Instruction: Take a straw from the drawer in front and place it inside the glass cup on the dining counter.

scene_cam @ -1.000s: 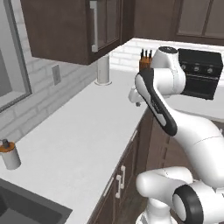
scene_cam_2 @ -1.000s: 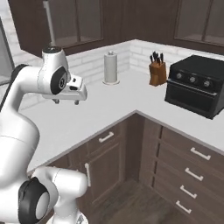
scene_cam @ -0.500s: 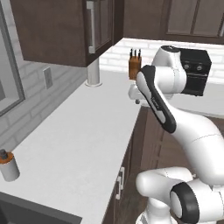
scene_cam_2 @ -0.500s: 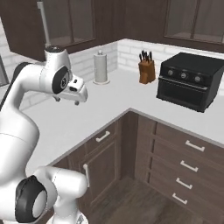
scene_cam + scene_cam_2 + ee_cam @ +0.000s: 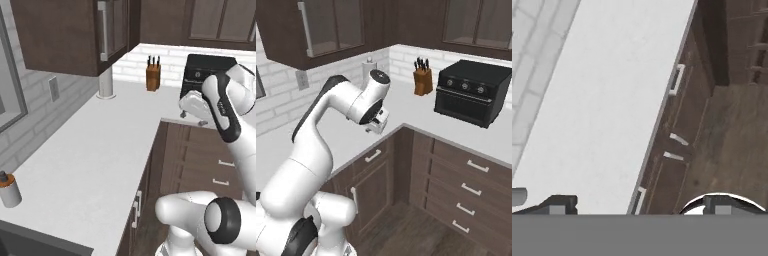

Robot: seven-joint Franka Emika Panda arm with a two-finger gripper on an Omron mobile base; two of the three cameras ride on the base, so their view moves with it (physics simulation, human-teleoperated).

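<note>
My gripper (image 5: 375, 128) hangs open over the front edge of the white worktop (image 5: 331, 131), near the inner corner; nothing sits between its fingers. It also appears beside the arm's elbow (image 5: 192, 114). In the hand view the gripper (image 5: 639, 204) looks down past the worktop edge onto dark brown fronts, with a short silver drawer handle (image 5: 676, 79) further along. A stack of dark drawers with silver bar handles (image 5: 478, 165) fills the cabinet run under the oven, also seen as drawers (image 5: 225, 163). The glass cup and the dining counter are out of view, and no straw is visible.
A black toaster oven (image 5: 471, 92) and a knife block (image 5: 422, 79) stand on the worktop's far leg. A paper towel roll (image 5: 106, 82) stands under the upper cabinets (image 5: 65, 35). A small soap dispenser sits near the sink's rim (image 5: 30, 245). Wooden floor (image 5: 421, 230) lies below.
The whole picture has shifted, so the base has moved. The arm has swung right and lower, bringing the hand from over the worktop to its front edge by the corner.
</note>
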